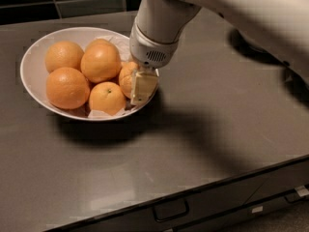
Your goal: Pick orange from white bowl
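Observation:
The white bowl (34, 83) is wide and shallow, lined with white paper, and stands at the back left of the dark counter. It holds several oranges. The orange (126, 77) lies at the bowl's right side, partly hidden by my gripper. My gripper (138, 87) reaches down from the upper right into the right side of the bowl and sits right against this orange. A smaller orange (107, 98) with a stem dot lies just left of it at the front.
Three larger oranges (67, 87) fill the left and back of the bowl. My arm (231, 4) crosses the upper right. The counter's front edge runs along the bottom, with a drawer handle (170, 210) below it. Dark tiles line the back wall.

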Tool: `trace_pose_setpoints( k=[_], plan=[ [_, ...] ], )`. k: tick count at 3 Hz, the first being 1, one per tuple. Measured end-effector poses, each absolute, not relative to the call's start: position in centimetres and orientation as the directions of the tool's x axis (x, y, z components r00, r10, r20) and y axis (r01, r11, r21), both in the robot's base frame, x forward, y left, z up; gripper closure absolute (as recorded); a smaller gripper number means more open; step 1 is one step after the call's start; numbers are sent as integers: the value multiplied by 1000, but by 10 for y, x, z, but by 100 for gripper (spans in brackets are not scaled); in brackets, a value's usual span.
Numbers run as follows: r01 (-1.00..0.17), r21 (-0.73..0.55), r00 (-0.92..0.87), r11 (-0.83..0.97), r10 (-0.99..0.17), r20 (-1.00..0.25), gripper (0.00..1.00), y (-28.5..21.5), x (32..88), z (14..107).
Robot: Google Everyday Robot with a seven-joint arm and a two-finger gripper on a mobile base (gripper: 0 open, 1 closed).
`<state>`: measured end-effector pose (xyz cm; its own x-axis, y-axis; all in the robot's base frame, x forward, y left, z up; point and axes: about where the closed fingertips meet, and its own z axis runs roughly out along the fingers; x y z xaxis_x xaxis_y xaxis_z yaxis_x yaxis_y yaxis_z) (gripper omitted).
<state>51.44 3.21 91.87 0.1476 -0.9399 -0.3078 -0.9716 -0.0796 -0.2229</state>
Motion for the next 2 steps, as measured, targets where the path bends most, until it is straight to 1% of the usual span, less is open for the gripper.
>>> trace_pose_setpoints(
  k=[2],
  plan=[
    [-972,-219,142,-81,-950,-279,35,32,514,915]
  ],
)
